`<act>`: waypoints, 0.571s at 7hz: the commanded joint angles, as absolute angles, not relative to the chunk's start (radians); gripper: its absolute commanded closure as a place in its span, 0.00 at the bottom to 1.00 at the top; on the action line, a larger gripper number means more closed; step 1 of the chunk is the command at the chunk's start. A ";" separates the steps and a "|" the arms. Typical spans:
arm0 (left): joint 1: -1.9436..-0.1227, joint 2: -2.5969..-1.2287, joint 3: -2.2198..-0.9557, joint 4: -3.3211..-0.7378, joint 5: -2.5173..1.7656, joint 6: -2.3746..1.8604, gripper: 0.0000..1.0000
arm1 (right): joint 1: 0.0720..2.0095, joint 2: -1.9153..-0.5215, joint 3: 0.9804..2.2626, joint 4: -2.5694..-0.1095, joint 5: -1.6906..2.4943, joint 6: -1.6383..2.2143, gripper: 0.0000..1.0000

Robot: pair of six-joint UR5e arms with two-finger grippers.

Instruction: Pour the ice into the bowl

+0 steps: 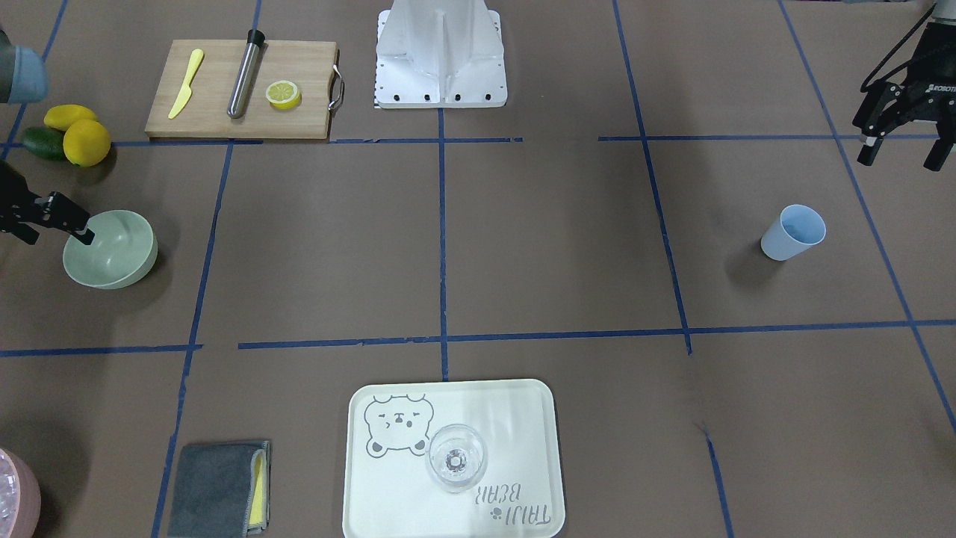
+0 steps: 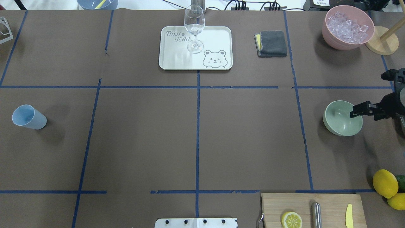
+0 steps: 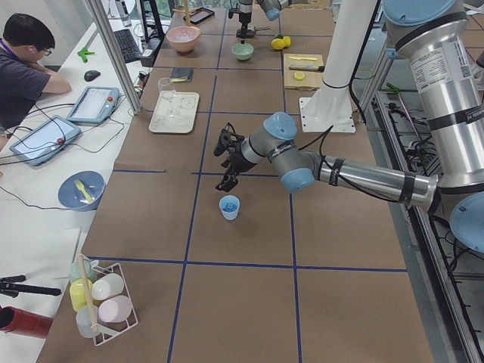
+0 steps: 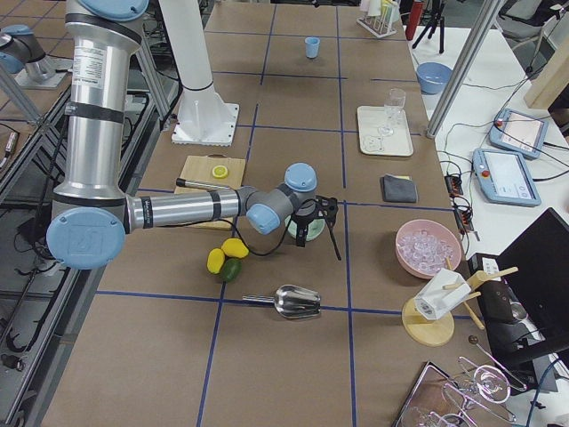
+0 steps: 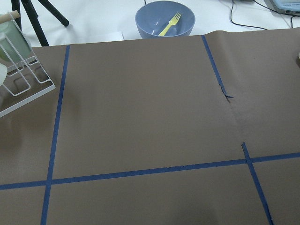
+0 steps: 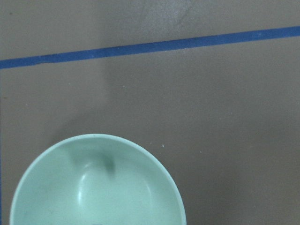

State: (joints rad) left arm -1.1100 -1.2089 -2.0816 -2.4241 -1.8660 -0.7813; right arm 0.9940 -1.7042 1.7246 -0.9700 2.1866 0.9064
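The pale green bowl [image 1: 112, 258] stands empty at the table's right end, and also shows in the overhead view [image 2: 340, 122] and the right wrist view [image 6: 93, 187]. My right gripper [image 1: 58, 237] is open, with one fingertip [image 2: 353, 112] over the bowl's rim and the other outside it. The ice [image 2: 347, 25] lies heaped in a pink container [image 2: 335, 41] beyond the bowl. The light blue cup [image 1: 793, 232] stands at the left end and looks empty. My left gripper [image 1: 900, 153] is open and empty, raised on the robot's side of the cup.
A white tray [image 2: 177, 60] holds a stemmed glass [image 2: 194, 28]. A grey cloth [image 2: 271, 43] lies beside it. A cutting board [image 1: 299, 112] carries a lemon half, a yellow knife and a steel cylinder. Lemons and a lime [image 1: 75, 134] lie near the bowl. A metal scoop [image 4: 298, 302] lies at the table's right end.
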 commanded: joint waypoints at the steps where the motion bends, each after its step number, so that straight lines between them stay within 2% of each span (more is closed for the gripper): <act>1: -1.100 -1.166 -2.080 -2.509 -1.838 -0.787 0.00 | 0.965 -1.713 1.687 -0.936 2.158 0.913 0.01; 2: -1.083 -1.138 -2.079 -2.548 -1.798 -0.787 0.00 | 0.965 -1.715 1.684 -0.936 2.158 0.914 0.25; 3: -1.065 -1.123 -2.080 -2.571 -1.777 -0.788 0.00 | 0.965 -1.713 1.680 -0.934 2.161 0.910 0.69; 4: -1.052 -1.121 -2.080 -2.574 -1.763 -0.808 0.00 | 0.962 -1.713 1.680 -0.934 2.161 0.907 1.00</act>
State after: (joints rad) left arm -1.0691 -1.1311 -2.0798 -2.5588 -1.7843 -0.7927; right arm 0.9644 -1.7133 1.6821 -0.9353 2.1606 0.9102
